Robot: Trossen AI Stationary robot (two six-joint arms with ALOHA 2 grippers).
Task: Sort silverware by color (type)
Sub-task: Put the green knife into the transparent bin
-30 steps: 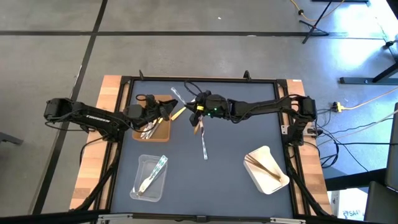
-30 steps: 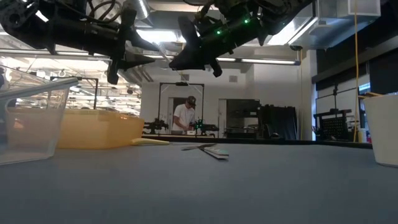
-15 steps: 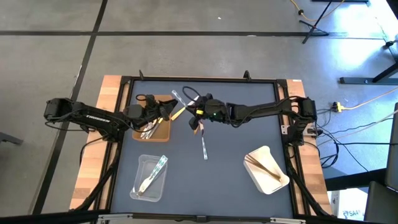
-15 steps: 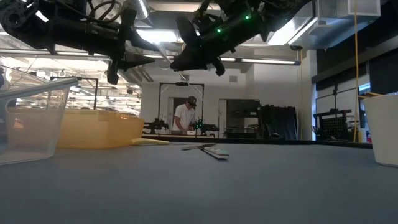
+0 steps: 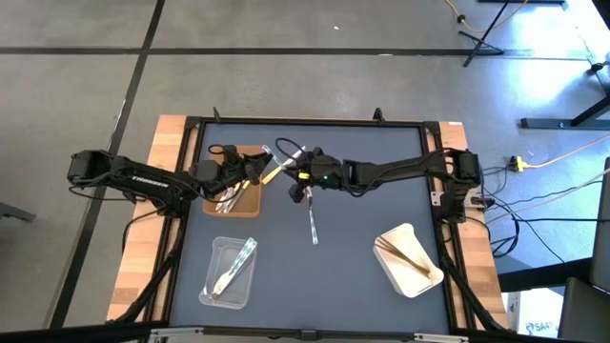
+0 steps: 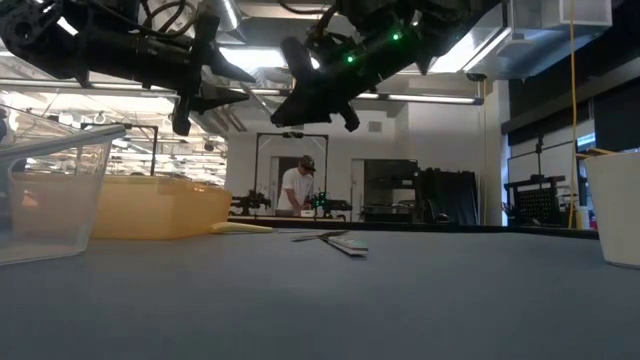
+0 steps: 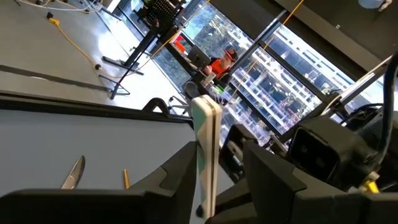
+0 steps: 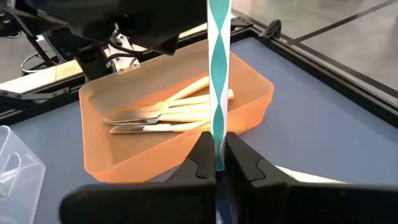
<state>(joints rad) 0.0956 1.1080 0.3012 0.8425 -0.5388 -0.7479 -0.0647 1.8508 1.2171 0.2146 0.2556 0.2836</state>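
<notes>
Right end effector (image 5: 297,174) clamps a green utensil (image 5: 288,152) just beside the brown tray (image 5: 250,201), high view. Low view: both hang above the surface (image 6: 400,300). Left wrist: our left end effector (image 7: 214,171) is part open and holds nothing. Right wrist: yellow utensils (image 8: 168,115) lie in the tray.

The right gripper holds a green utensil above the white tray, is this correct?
Not quite. The right gripper is shut on the green utensil, but beside the brown tray, not above the white one. The right wrist view shows it.
</notes>
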